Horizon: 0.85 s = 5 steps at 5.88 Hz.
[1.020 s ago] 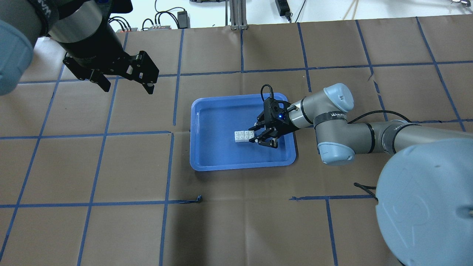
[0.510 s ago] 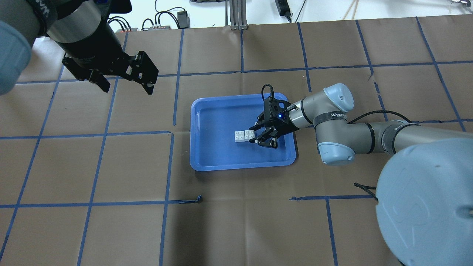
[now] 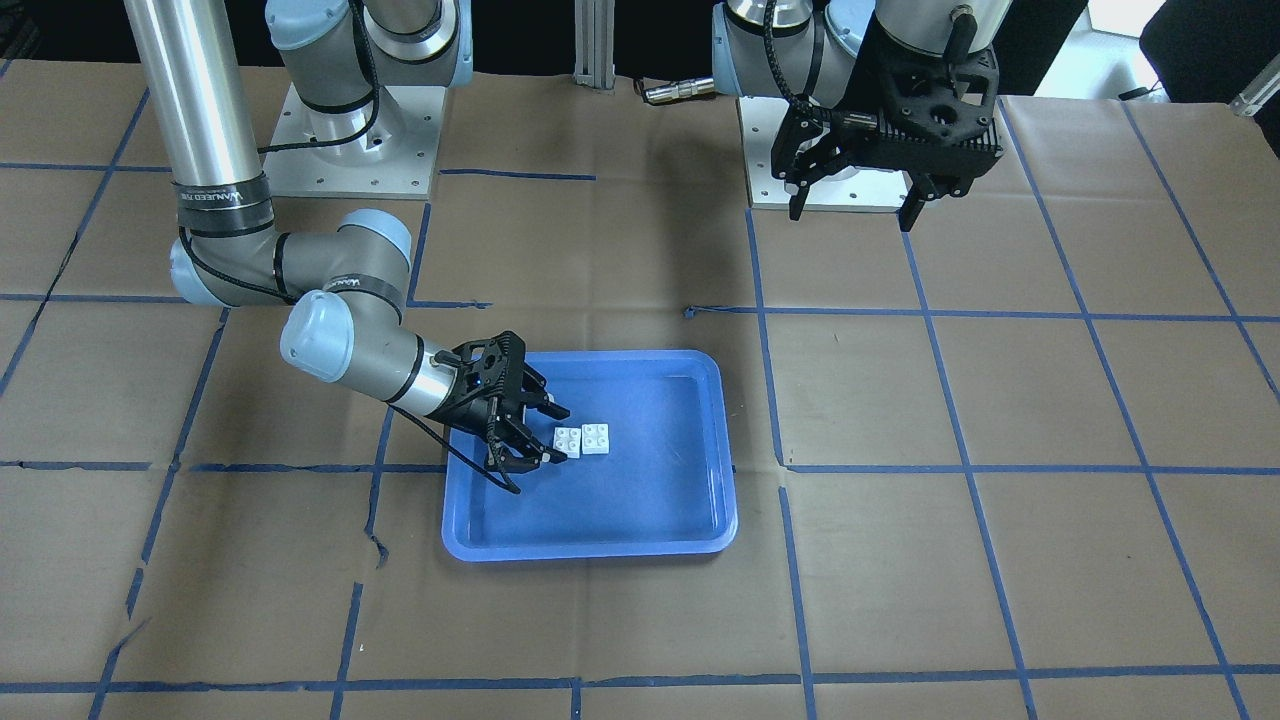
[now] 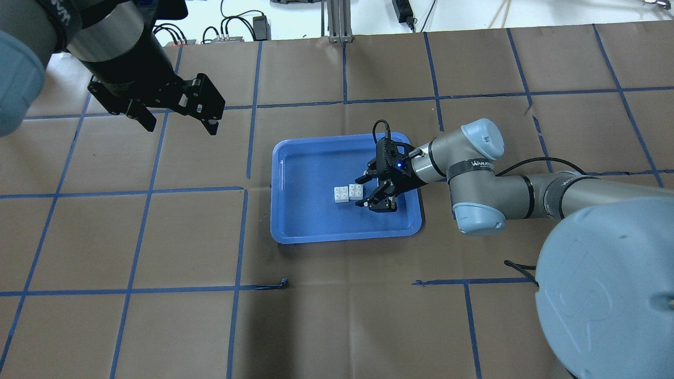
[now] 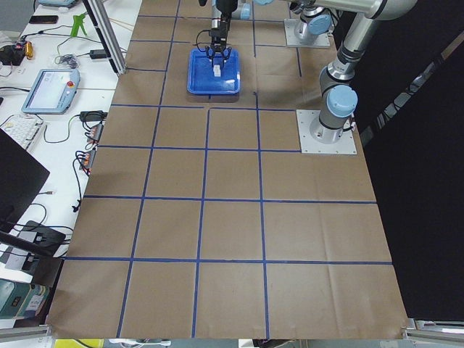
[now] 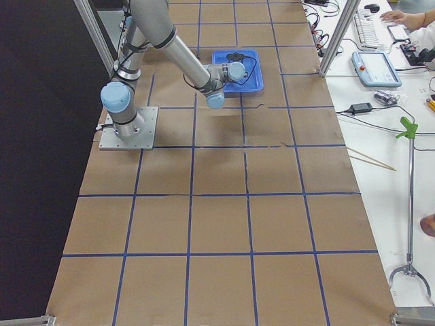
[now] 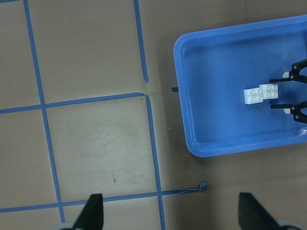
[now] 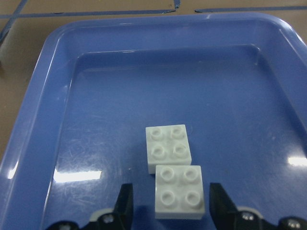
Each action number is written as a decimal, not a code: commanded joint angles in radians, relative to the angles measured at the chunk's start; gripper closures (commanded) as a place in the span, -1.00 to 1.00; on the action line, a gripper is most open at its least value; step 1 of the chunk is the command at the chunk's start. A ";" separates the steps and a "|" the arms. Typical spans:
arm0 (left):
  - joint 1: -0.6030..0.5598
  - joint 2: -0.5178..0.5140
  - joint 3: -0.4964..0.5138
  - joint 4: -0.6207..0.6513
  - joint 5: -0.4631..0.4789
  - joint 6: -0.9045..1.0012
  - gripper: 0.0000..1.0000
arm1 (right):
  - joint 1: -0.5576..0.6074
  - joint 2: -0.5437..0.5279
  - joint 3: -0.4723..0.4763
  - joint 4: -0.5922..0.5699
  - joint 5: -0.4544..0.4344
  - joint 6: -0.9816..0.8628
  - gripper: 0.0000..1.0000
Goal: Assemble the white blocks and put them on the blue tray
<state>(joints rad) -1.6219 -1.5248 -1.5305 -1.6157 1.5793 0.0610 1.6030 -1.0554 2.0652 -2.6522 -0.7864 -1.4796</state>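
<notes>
Right gripper (image 8: 170,208) gapes empty astride the nearer white studded plastic block (image 8: 180,191), seemingly freeing the touching pair inside the shallow blue plastic tray (image 8: 29,134).

white blocks (image 8: 174,168), touching, in blue tray (image 8: 110,110)

Items shown, by count: two white blocks (image 8: 168,145), each with four studs, the second lying at about 6 o'clock of the first in the right wrist view. One blue tray (image 4: 305,216). Two two-fingered grippers, namely the left gripper (image 4: 181,126) and the right gripper (image 4: 366,193).
</notes>
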 commanded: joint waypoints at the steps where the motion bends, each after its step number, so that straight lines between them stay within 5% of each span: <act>1: 0.000 0.000 0.001 0.000 0.002 -0.001 -1.00 | -0.002 -0.002 -0.003 0.002 0.000 0.004 -0.78; 2: 0.004 0.000 0.001 0.008 0.002 -0.003 -1.00 | -0.003 -0.012 -0.010 0.003 -0.008 0.063 -0.99; 4: 0.005 0.002 0.001 0.008 0.001 -0.003 -1.00 | -0.005 -0.096 -0.055 0.049 -0.127 0.256 -1.00; 5: 0.007 0.002 0.001 0.008 -0.001 -0.003 -1.00 | -0.011 -0.165 -0.068 0.164 -0.178 0.336 -1.00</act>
<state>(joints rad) -1.6164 -1.5235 -1.5294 -1.6078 1.5799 0.0583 1.5964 -1.1602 2.0113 -2.5745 -0.9072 -1.2220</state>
